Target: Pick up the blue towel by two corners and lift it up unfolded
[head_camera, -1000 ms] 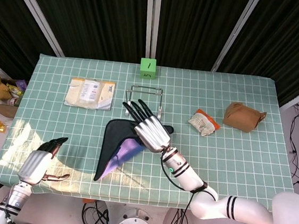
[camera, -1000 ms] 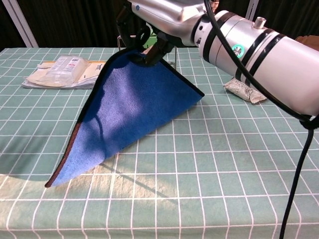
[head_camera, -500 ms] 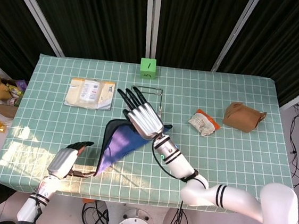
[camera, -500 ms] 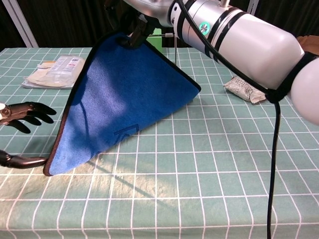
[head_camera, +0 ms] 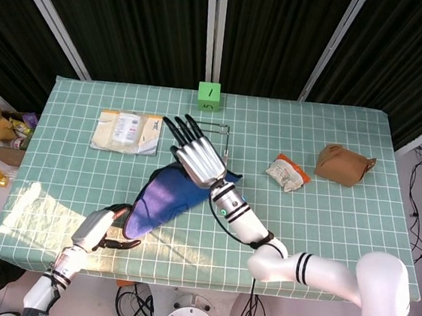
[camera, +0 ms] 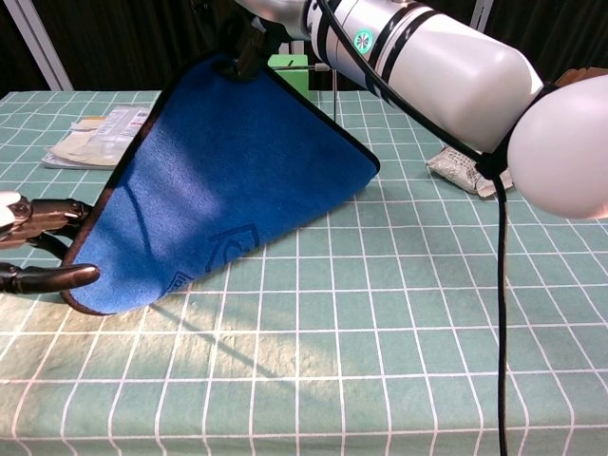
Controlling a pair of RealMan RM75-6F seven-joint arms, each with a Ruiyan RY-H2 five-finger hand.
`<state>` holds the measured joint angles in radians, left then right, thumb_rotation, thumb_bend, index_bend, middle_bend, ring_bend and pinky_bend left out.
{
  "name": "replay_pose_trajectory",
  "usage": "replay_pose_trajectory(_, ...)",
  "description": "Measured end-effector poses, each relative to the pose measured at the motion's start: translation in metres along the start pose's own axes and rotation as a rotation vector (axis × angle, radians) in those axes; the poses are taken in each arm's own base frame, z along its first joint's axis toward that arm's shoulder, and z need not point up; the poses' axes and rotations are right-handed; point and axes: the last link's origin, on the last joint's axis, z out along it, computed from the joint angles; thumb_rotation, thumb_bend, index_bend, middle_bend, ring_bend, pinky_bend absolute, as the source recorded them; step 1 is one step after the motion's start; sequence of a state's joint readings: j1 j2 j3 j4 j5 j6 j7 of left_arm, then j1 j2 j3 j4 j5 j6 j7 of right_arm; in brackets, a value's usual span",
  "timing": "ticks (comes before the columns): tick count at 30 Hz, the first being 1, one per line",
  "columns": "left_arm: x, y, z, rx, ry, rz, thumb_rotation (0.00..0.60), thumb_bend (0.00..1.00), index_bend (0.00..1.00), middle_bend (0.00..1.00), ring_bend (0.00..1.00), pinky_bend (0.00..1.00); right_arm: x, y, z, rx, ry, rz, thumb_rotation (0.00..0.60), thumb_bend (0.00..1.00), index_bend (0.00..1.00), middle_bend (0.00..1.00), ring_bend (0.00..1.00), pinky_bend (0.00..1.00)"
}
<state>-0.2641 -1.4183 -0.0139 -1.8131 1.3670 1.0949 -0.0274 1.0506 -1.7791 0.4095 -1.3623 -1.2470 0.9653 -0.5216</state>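
A blue towel is being held up by one corner in the right hand – its lower edge resting on the checked table – while the left hand, fingers parted, is being closed around the near corner.

In the chest view the right hand is running off the top edge, so its grip on the towel at the 12 o'clock corner is mostly hiding. The left hand is being cut by the 9 o'clock edge there. In the head view the towel's far side is lying under the right hand, and the left hand's fingers are parted around the low corner, not yet gripping it.
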Motion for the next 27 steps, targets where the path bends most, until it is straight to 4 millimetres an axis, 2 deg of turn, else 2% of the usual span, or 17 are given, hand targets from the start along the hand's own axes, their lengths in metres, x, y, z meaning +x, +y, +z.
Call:
replay_pose_trajectory(3, -0.003, 0.0, 0.004, 0.004, 0.005, 0.011, 0.311, 0.15, 0.36, 0.28, 0.24, 0.29, 0.001, 0.0, 0.0, 0.001, 0.002, -0.001, 0.6, 0.53, 0.82, 0.0, 0.0, 0.0)
replay_pose_trajectory(8, -0.007, 0.002, 0.012, 0.024, 0.053, 0.011, 0.55, 0.31, 0.49, 0.33, 0.28, 0.33, 0.001, 0.001, -0.001, 0.001, 0.002, -0.004, 0.6, 0.53, 0.82, 0.0, 0.0, 0.0)
replay_pose_trajectory(10, -0.008, 0.002, 0.015, 0.035, 0.062, 0.01, 0.598, 0.36, 0.52, 0.33, 0.28, 0.33, 0.001, 0.001, -0.001, 0.001, 0.003, -0.004, 0.6, 0.53, 0.82, 0.0, 0.0, 0.0)
replay_pose_trajectory(19, -0.006, 0.005, 0.021, 0.059, 0.128, -0.05, 0.6, 0.59, 0.71, 0.41, 0.34, 0.4, 0.001, 0.004, -0.006, 0.001, 0.007, -0.006, 0.6, 0.54, 0.82, 0.0, 0.0, 0.0)
replay_pose_trajectory(22, -0.005, 0.006, 0.021, 0.059, 0.142, -0.052, 0.6, 0.62, 0.76, 0.42, 0.35, 0.41, 0.003, 0.007, -0.011, -0.002, 0.016, -0.005, 0.6, 0.54, 0.83, 0.0, 0.0, 0.0)
replay_pose_trajectory(27, 0.004, 0.013, 0.021, 0.042, 0.165, -0.025, 0.6, 0.61, 0.79, 0.42, 0.35, 0.42, 0.012, 0.02, -0.031, -0.024, 0.059, 0.003, 0.6, 0.54, 0.84, 0.0, 0.0, 0.0)
